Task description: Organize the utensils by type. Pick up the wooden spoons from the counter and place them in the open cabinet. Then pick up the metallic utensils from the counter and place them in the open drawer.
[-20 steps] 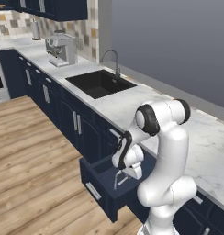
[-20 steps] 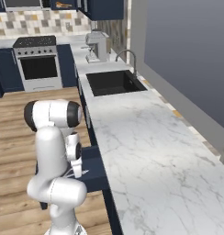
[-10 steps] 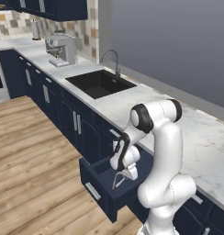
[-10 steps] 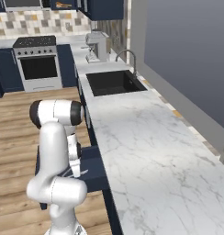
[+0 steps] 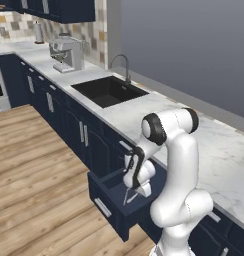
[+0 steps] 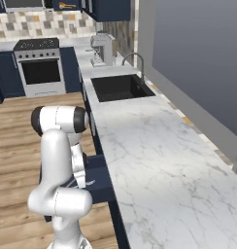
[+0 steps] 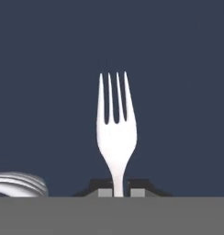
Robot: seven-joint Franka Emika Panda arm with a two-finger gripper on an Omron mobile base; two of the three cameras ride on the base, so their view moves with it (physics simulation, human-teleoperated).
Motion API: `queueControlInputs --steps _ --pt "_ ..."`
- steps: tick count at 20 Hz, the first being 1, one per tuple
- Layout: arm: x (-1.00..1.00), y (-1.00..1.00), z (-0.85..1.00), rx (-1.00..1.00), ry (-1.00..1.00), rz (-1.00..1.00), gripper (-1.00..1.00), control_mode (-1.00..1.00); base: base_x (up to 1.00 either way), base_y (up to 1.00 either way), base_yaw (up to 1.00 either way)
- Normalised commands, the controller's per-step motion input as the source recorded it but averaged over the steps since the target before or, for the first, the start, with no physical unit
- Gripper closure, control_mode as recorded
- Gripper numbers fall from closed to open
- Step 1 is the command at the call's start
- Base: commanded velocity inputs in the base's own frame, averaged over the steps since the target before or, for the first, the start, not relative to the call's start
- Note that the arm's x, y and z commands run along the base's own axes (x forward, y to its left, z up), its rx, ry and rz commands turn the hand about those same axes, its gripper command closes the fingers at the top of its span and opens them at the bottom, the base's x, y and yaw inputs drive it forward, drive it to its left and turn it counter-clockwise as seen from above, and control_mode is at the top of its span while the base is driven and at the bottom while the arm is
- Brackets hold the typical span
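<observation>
Navy blue fills the background of my hand view: it is the floor of the open drawer [image 5: 110, 197], pulled out from the base cabinets under the counter [image 6: 154, 160]. My claw [image 7: 117, 193] hangs over that drawer, its 2 finger tips parted around the neck of the fork [image 7: 116, 131], 1 of the metallic utensils. The fork lies flat beyond the tips, its 4 tines pointing along the drawer floor. At the lower left edge of the hand view lies a curved silver-grey piece [image 7: 17, 183], probably the other metal utensil already in the drawer, though too little shows to be sure.

From the left base view my claw [image 5: 133, 186] sits inside the outline of the drawer, near its back edge and close under the counter's lip. The marble I can see carries no utensils.

I judge this the last placing. To do it well I should keep clear of the drawer's walls and of the silver piece beside me, and leave the fork lying flat. Now I should lift straight up.
</observation>
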Motion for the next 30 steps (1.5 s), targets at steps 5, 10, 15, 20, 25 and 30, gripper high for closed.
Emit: queueControlInputs --steps 5,10,15,20,25,30 --pt "-0.02 0.00 0.01 0.00 -0.03 0.00 -1.00 -1.00 0.00 0.00 0.00" --pt "-0.02 0.00 0.25 0.00 0.00 0.00 -1.00 -1.00 0.00 0.00 0.00" --pt "0.00 0.00 0.47 0.00 0.00 0.00 -1.00 -1.00 0.00 0.00 0.00" --pt "-0.07 0.00 0.52 0.01 0.02 0.00 -1.00 -1.00 0.00 0.00 0.00" --pt "-0.18 0.00 0.63 0.01 0.05 0.01 -1.00 -1.00 0.00 0.00 0.00" --pt "-0.26 0.00 0.72 0.00 0.06 0.15 -1.00 -1.00 0.00 0.00 0.00"
